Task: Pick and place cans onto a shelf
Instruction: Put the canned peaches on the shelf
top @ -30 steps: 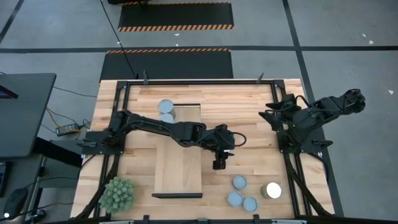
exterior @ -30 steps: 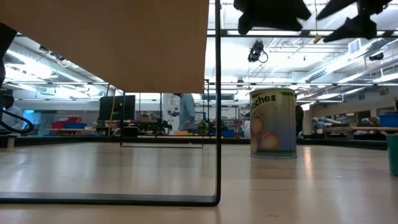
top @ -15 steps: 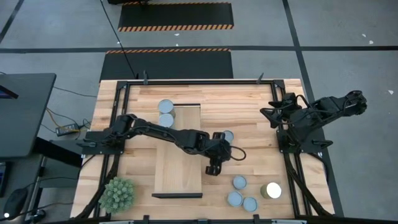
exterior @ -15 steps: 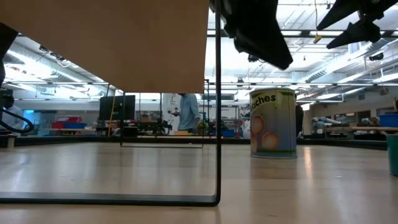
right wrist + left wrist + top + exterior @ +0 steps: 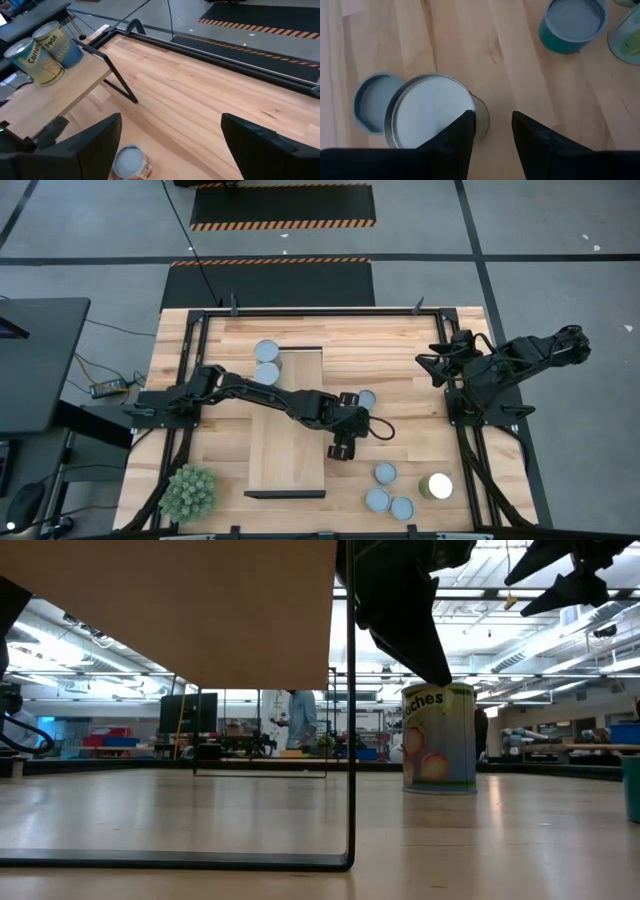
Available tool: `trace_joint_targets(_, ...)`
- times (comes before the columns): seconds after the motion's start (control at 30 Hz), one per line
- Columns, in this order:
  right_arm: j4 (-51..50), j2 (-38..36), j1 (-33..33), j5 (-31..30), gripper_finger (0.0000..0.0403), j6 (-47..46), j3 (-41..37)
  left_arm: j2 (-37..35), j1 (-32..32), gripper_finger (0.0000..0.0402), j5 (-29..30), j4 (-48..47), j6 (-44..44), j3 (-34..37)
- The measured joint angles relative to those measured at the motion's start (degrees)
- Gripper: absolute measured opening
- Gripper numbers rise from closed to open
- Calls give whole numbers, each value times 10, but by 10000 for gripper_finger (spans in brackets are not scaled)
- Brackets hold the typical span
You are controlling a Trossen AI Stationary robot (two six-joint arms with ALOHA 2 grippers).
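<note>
The shelf [image 5: 290, 430] is a pale board on thin black legs, left of the table's middle. Two cans [image 5: 267, 360] stand on its far end. One can [image 5: 366, 398] stands on the tabletop beside my left arm, and several more [image 5: 388, 490] cluster near the front edge. My left gripper [image 5: 338, 450] hangs open above bare wood just right of the shelf, tipped steeply down. In its wrist view a pale-topped can [image 5: 432, 117] sits right beside one finger [image 5: 462, 132], with nothing between the fingers. My right gripper [image 5: 432, 368] waits open, high at the table's right.
A spiky green plant [image 5: 190, 492] stands at the front left corner. A black frame [image 5: 320, 310] rims the table. In the left wrist view a teal can [image 5: 572, 22] and another can [image 5: 372, 102] stand farther off. Bare wood lies between the shelf and the front cans.
My left gripper has come down and a little toward the table's left edge, tipping more steeply downward. In the low view it has sunk from the top edge to about the level of the peach can's top. The can beside the arm has come out from under it.
</note>
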State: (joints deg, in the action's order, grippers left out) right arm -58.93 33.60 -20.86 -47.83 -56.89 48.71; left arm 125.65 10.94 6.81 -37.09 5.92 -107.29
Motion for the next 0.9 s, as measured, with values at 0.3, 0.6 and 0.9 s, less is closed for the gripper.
trace_joint_targets(0.3,2,9,0,11,348,0,0,3,0,141,15,1,-1,-1)
trace_joint_targets(0.6,6,10,0,14,348,-1,0,3,-3,84,19,-1,-1,-1)
trace_joint_targets(0.9,8,10,0,15,348,-1,0,3,-9,6,4,-3,-7,-1)
